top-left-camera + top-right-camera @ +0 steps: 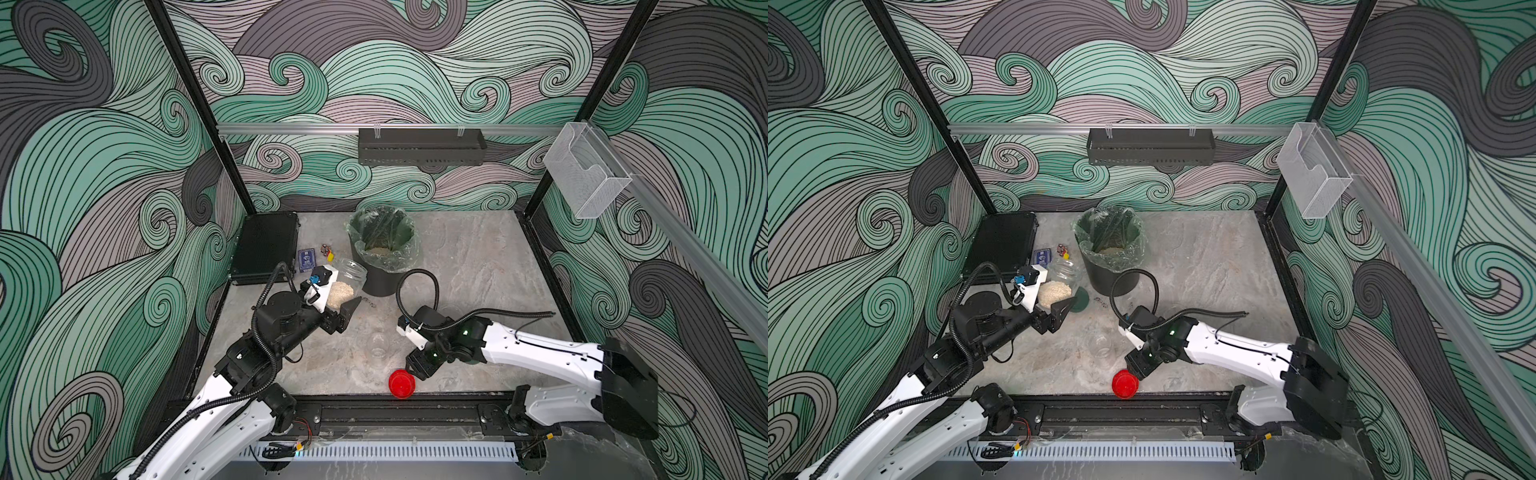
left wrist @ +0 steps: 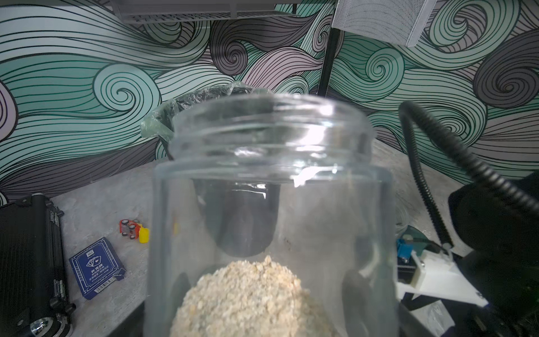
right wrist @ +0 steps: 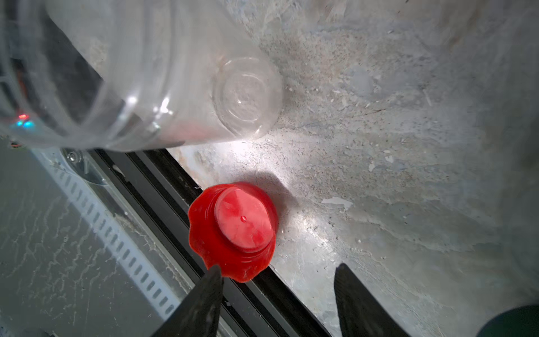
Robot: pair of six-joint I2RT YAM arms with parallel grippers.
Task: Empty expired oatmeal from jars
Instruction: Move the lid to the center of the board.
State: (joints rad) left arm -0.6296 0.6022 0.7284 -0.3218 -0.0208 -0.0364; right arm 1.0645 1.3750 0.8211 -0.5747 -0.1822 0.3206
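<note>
My left gripper (image 1: 338,298) is shut on a lidless clear jar (image 1: 348,277), held tilted with its mouth toward the black bin (image 1: 384,276). Oatmeal (image 2: 250,294) is heaped in the jar's lower part, and the fingers (image 2: 356,289) show dark through the glass. More oatmeal (image 1: 379,250) lies at the bottom of the bin's clear liner. My right gripper (image 3: 278,270) is open and low at the table's front edge. The red lid (image 3: 233,230) lies just past its tips, with nothing between them. An empty clear jar (image 1: 378,344) rests beside that arm. A dark green lid (image 1: 1079,303) lies by the held jar.
A black case (image 1: 266,245) lies at the back left, with a blue card box (image 1: 306,259) and a small toy car (image 1: 326,250) beside it. A black rail (image 1: 399,411) runs along the front edge, right by the red lid. The right arm's cable (image 1: 415,282) loops up near the bin.
</note>
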